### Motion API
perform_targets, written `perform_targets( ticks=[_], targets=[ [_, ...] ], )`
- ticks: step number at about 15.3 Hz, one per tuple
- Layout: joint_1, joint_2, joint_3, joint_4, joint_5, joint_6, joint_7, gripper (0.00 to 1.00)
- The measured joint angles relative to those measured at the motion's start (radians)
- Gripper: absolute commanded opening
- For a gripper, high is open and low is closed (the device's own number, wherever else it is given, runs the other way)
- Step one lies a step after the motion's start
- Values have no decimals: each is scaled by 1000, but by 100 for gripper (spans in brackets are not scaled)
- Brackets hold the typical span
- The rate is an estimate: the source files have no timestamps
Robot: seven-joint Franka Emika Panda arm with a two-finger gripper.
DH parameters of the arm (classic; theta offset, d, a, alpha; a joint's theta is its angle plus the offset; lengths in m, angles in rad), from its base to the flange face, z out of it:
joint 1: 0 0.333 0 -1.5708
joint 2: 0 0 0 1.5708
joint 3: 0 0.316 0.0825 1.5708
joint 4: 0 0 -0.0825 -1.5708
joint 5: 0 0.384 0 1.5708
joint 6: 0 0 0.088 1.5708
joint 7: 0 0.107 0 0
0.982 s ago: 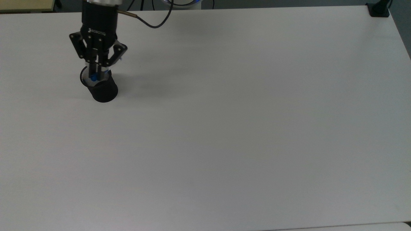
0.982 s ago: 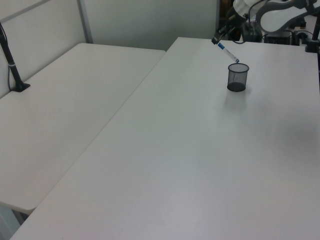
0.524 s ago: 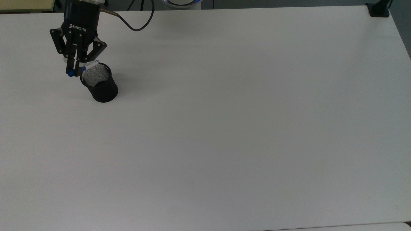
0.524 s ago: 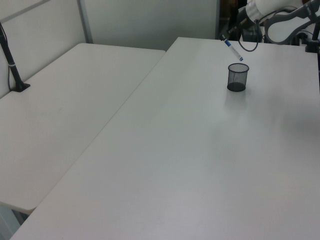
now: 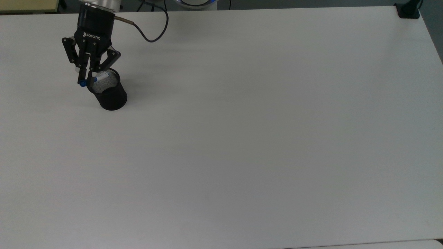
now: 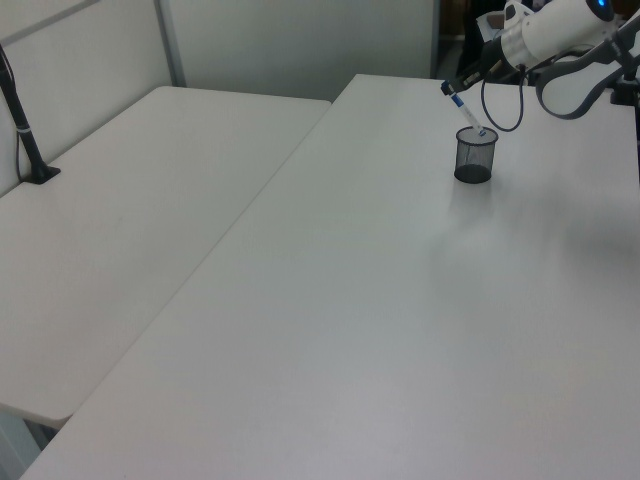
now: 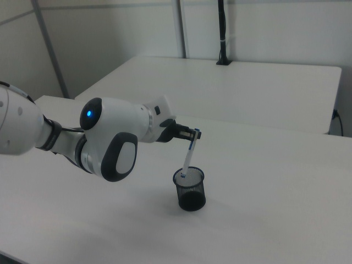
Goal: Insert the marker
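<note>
Insertion stood partly done at the moment I inspected it. Nearest the right view's camera, the black mesh cup (image 7: pixel 190 190) stood upright on the white table (image 7: pixel 275 220), apart from anything else on it. The marker (image 7: pixel 188 159) leaned over the cup, its lower end just inside the rim on the side toward the arm, its blue upper end raised and tipped toward the gripper (image 7: pixel 193 133). In the top view the marker (image 5: pixel 96 79) crossed the cup (image 5: pixel 108 90) rim at the top view's upper left, the blue end outside the rim and the white barrel over the mesh interior. I judged the tip entered but the body not yet lowered or let go; what remained was to bring the pen more upright, sink it, and release it. The gripper (image 5: pixel 85 80) was clamped on the marker near its blue upper end, fingers narrow about the barrel. Beyond it the arm (image 7: pixel 104 140) reached out nearly level from the right view's left, wrist pitched downward toward the cup. The left view agreed: marker (image 6: pixel 465 112) slanted into the cup (image 6: pixel 475 155).
</note>
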Motion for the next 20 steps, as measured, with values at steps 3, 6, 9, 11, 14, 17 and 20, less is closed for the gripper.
perform_targets(
  ticks=[3,6,9,11,14,17,20],
  targets=[
    [0,40,0,-1,0,57,-25,3],
    [-4,57,-1,-1,0,63,-50,27],
    [-13,57,-2,-1,0,63,-56,64],
    [-17,56,-5,-1,0,63,-56,69],
    [-22,51,-10,0,0,64,-49,82],
    [-25,43,-10,1,0,64,-17,100],
    [-25,27,-10,4,0,62,18,100]
  ],
)
